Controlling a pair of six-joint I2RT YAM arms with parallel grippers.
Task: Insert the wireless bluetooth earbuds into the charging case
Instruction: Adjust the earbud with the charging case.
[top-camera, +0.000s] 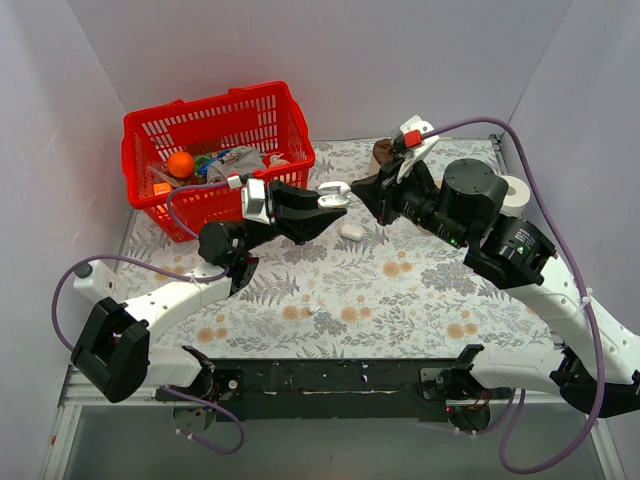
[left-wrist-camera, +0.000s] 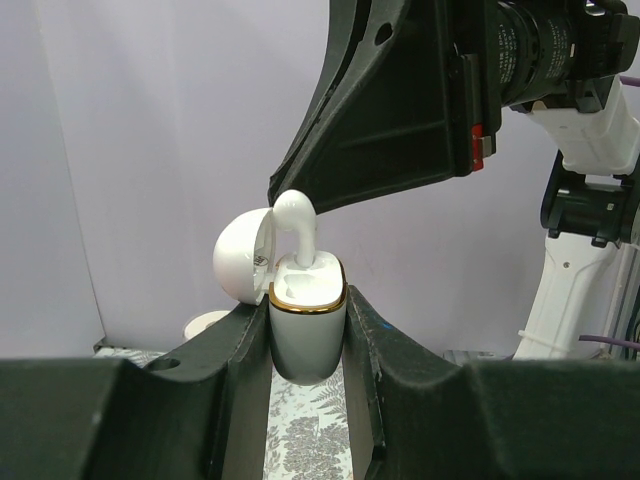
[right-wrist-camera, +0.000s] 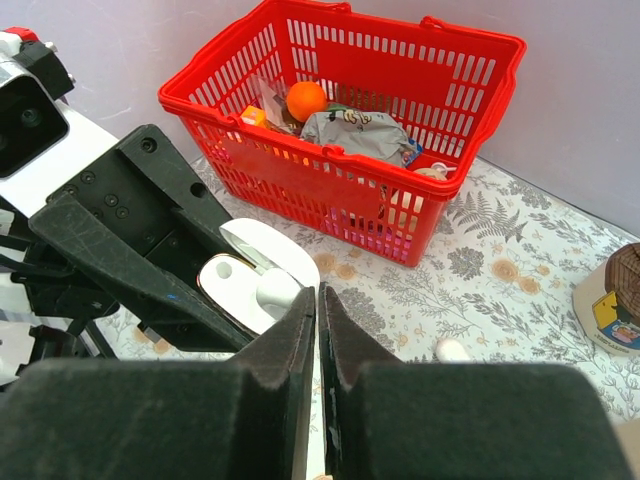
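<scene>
Over the middle of the floral tablecloth (top-camera: 330, 290) the two arms meet nose to nose. Reading matter first: a grey packet (right-wrist-camera: 360, 130) in the red basket (top-camera: 285, 125) carries print, but it's too small to make out.

Pale, plain walls (top-camera: 350, 60) box the table in on three sides. That basket sits at the rear left with an orange (top-camera: 180, 164) inside, and a white roll (top-camera: 517, 190) stands at the far right edge.

Now the arms. The left arm reaches in high from the left. The left gripper (left-wrist-camera: 306, 350) is clamped on the charging case (left-wrist-camera: 306, 315), one finger on each side, case upright and off the cloth. Its lid is swung open to the left, and a gold rim rings the mouth.

One earbud (left-wrist-camera: 300, 225) stands in the case, stem down, head poking above the rim. The right arm comes in from the right. The right gripper (right-wrist-camera: 318, 305) has its fingers pressed together with only a thin slit between them, tips right at the earbud's head.

Below them, a small white piece (top-camera: 352, 231) lies on the cloth, too small to identify.
</scene>
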